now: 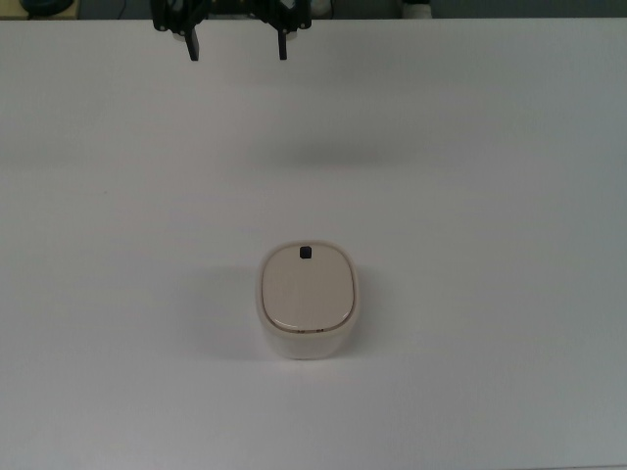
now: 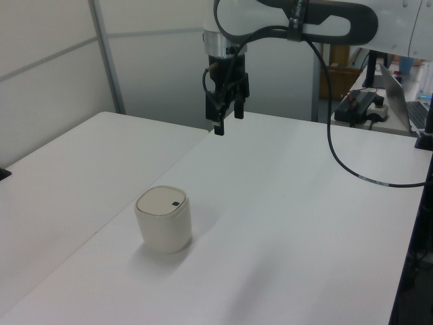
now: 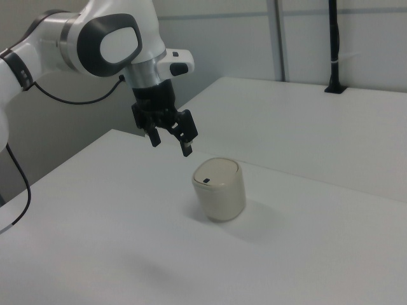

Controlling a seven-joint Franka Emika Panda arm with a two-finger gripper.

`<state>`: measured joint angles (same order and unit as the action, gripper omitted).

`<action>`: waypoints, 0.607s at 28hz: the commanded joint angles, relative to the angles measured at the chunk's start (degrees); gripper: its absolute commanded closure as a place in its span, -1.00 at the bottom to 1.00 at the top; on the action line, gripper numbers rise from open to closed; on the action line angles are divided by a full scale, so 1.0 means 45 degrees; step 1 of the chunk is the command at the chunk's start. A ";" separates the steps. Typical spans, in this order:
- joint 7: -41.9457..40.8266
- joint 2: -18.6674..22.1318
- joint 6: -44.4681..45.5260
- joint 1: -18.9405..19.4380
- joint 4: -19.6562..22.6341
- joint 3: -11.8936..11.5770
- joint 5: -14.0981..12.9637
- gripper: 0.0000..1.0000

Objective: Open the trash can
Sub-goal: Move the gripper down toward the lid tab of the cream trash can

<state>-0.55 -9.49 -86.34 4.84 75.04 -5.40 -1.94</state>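
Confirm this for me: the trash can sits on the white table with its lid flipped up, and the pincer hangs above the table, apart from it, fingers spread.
One thing is wrong: the lid is not flipped up. The top view shows it lying flat and closed on the trash can, the dark button uncovered. The rest holds: the pincer hangs above the white table, apart from the can, fingers spread.

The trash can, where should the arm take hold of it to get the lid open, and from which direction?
Not a grip, probably a press: come straight down onto the small dark button at the lid's edge nearest the end effector. The trash can stands upright, lid flat and shut, with no handle or lip visible to pinch.
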 commanded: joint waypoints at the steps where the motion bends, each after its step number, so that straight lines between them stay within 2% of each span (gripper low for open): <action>1: 0.0182 -0.0134 -0.0922 0.0077 0.0159 -0.0030 -0.0038 -1.00; 6: 0.0142 -0.0291 -0.1497 0.0097 0.0355 -0.0030 0.0002 -0.97; 12: 0.0162 -0.0780 -0.1791 0.0097 0.0316 0.0048 0.0041 -0.28; 13: 0.0162 -0.0839 -0.1810 0.0097 0.0297 0.0048 0.0061 -0.08; 17: 0.0259 -0.0956 -0.2239 0.0175 0.0277 0.0048 0.0041 0.29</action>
<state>-0.55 -13.72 -93.79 4.85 75.73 -5.21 -1.94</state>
